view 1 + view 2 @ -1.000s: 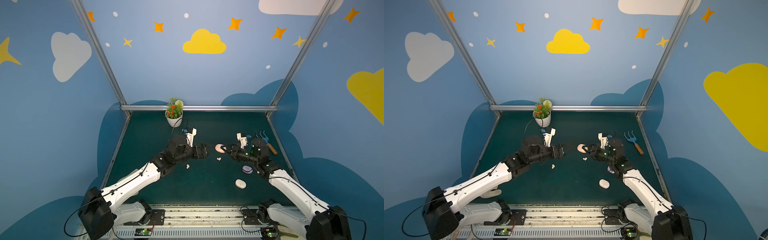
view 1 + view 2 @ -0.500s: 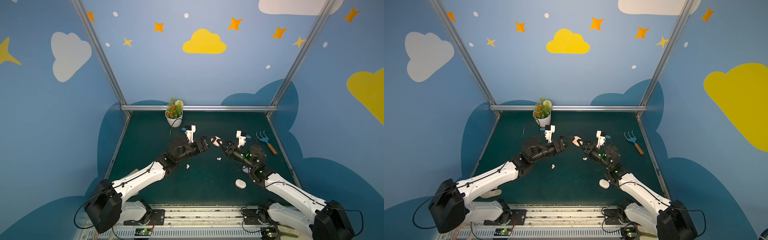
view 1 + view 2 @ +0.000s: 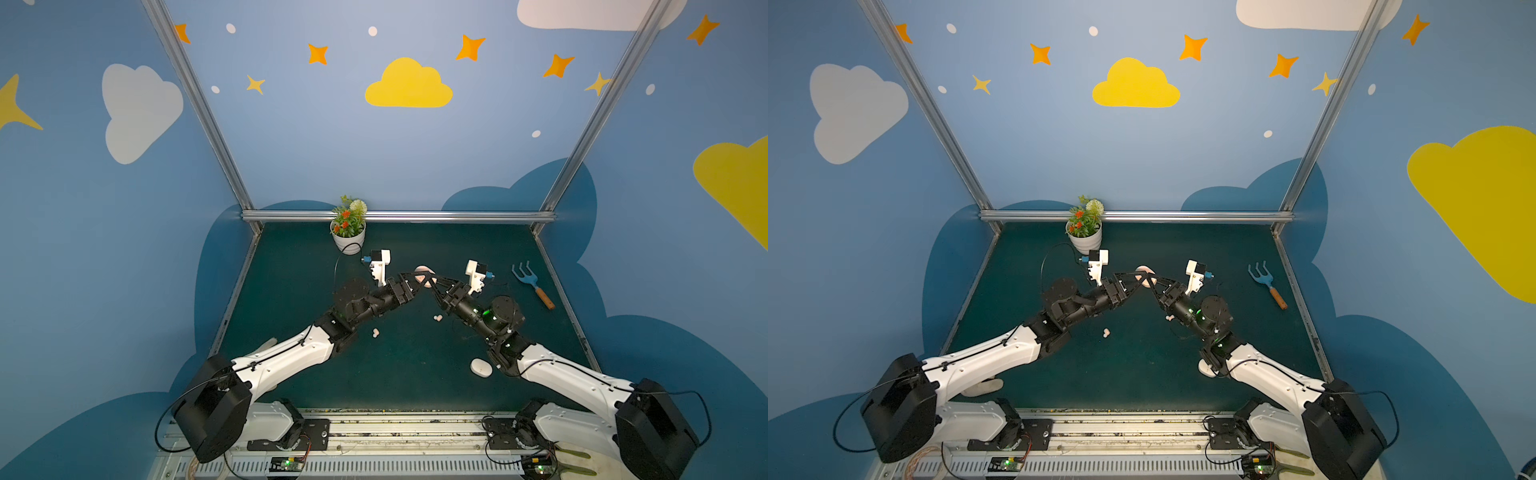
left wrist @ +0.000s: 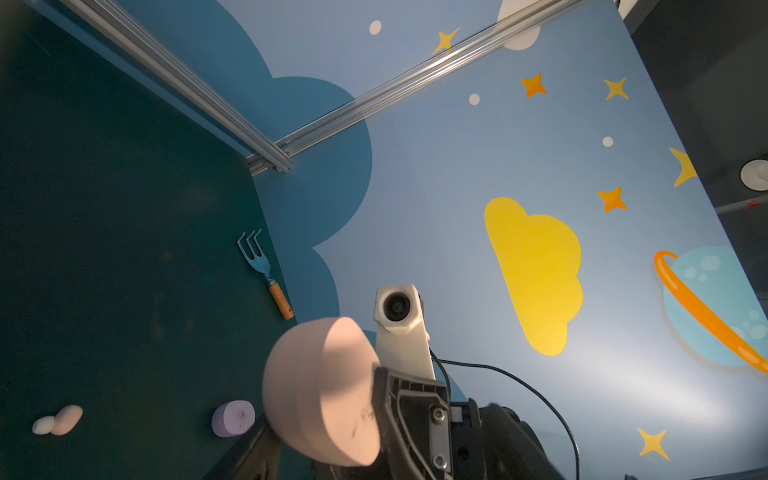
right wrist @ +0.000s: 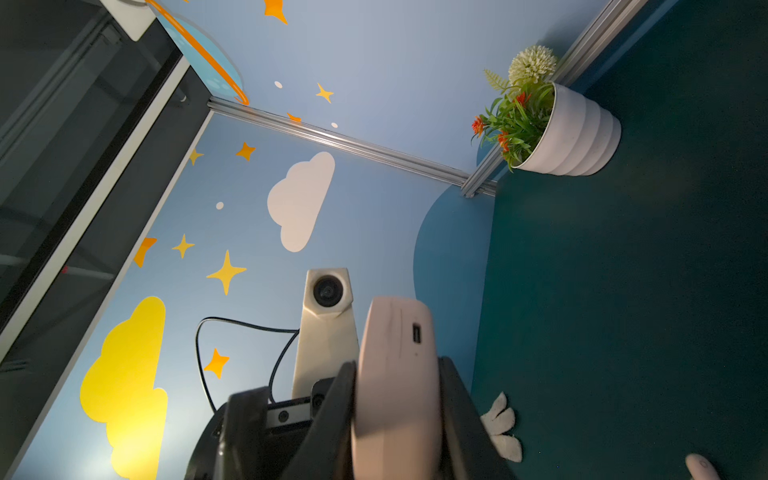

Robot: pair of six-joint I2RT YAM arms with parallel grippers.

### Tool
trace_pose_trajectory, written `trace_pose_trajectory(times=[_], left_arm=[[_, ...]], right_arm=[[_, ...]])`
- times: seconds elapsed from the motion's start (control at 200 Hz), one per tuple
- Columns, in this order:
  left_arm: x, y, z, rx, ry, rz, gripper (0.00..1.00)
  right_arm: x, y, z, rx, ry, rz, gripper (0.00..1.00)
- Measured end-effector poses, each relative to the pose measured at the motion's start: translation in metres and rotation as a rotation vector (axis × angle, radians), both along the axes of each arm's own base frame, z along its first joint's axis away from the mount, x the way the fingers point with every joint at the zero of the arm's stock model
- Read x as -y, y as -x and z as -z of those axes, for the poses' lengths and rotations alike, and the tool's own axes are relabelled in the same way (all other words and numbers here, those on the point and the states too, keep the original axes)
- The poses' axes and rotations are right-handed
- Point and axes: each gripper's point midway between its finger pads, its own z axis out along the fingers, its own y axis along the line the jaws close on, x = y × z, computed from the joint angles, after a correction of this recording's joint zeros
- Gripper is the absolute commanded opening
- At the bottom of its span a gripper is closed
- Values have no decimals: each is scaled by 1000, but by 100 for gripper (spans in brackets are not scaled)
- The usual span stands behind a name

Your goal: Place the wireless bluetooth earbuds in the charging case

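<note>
You have a booth with blue walls [image 3: 395, 158] painted with clouds and stars, and a dark green table [image 3: 415, 374] edged by metal rails. Your two white-and-black arms rise from the near edge and meet above the middle of the table, toward the back. The left arm [image 3: 286, 357] comes in from the left and the right arm [image 3: 557, 374] from the right, both tips clear of the surface.

A flower pot [image 3: 348, 239] stands at the back rail, left of centre. A small garden fork [image 3: 534, 286] with a blue head and a wooden handle lies flat near the right edge.

The pink case [image 3: 423, 270] hangs in the air between the two grippers. Your right gripper [image 5: 397, 374] is clamped on it. In the right wrist view a finger presses each broad side, and the end with a small port sticks out past the tips. Your left gripper [image 3: 417, 279] reaches the same case from the opposite side. You cannot tell whether its fingers grip the case or only stand beside it.

A white case [image 3: 481, 368] lies on the table just beside the right arm. A lilac case [image 4: 232, 417] shows in the left wrist view, also on the table.

Two earbuds [image 3: 437, 318] lie loose on the table, touching each other, just beside the right arm's wrist. Two more [image 3: 376, 332] lie together beside the left arm.
</note>
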Motion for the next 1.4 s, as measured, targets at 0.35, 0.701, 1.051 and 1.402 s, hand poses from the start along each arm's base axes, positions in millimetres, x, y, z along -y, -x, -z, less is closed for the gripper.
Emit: trace_pose_trajectory(times=[0.35,0.701,1.051,1.402], left_arm=[[-11,-2,2,0,42,-55,50],[-21,-4,3,-5,56,-105,48],[-29,-7,-6,7,98,-152,47],[-28,-10,-2,-16,110,-151,40]], right_arm=[[-6,3,-3,-8,-38,-8,8],[-18,7,-1,-14,-71,-32,6],[-24,14,-7,-6,-98,-38,6],[-30,11,-5,6,-124,-28,5]])
